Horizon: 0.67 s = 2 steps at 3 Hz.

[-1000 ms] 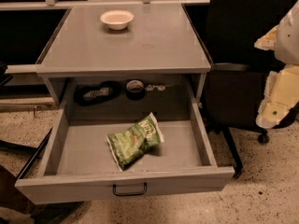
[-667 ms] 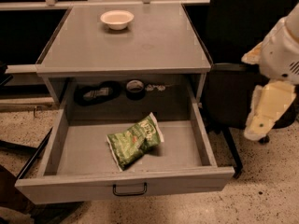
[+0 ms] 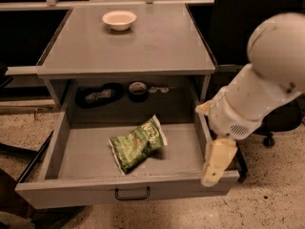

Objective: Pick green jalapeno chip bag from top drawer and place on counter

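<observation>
The green jalapeno chip bag [image 3: 138, 144] lies flat on the floor of the open top drawer [image 3: 66, 187], near the middle, white end toward the back right. The drawer's black handle [image 3: 132, 193] is on its front panel. The counter [image 3: 157, 51] is the grey top of the cabinet above the drawer. My gripper [image 3: 215, 163] hangs on the cream arm [image 3: 257, 97] at the right, pointing down over the drawer's front right corner. It is to the right of the bag, apart from it, and holds nothing that I can see.
A cream bowl [image 3: 119, 19] stands at the back of the counter. At the drawer's back lie a dark flat packet [image 3: 97, 96], a dark round container [image 3: 138, 89] and a small item [image 3: 158, 88]. A black chair base [image 3: 269, 137] is at the right on the speckled floor.
My arm has swung left and down from the right edge of view; the gripper is now over the drawer's front right corner. The bag and drawer have not moved.
</observation>
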### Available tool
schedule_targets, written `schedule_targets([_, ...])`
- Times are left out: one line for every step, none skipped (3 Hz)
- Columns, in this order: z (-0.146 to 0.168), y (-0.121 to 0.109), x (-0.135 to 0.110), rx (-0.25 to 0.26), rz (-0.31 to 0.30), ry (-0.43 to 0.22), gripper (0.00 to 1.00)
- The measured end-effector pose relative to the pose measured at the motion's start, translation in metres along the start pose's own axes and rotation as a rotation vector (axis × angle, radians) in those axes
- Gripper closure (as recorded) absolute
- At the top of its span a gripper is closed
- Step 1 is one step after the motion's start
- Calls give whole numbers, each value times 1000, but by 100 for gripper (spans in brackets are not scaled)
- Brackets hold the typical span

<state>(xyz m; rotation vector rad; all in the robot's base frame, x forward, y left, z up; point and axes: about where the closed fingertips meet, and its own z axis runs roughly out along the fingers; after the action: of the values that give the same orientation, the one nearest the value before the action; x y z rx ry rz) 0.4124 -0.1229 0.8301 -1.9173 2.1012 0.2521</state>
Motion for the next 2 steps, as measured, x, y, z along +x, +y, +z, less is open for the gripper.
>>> schedule_targets([64,-1,-45,-3,-89,-85,0])
schedule_targets([64,-1,-45,-3,-89,-86,0])
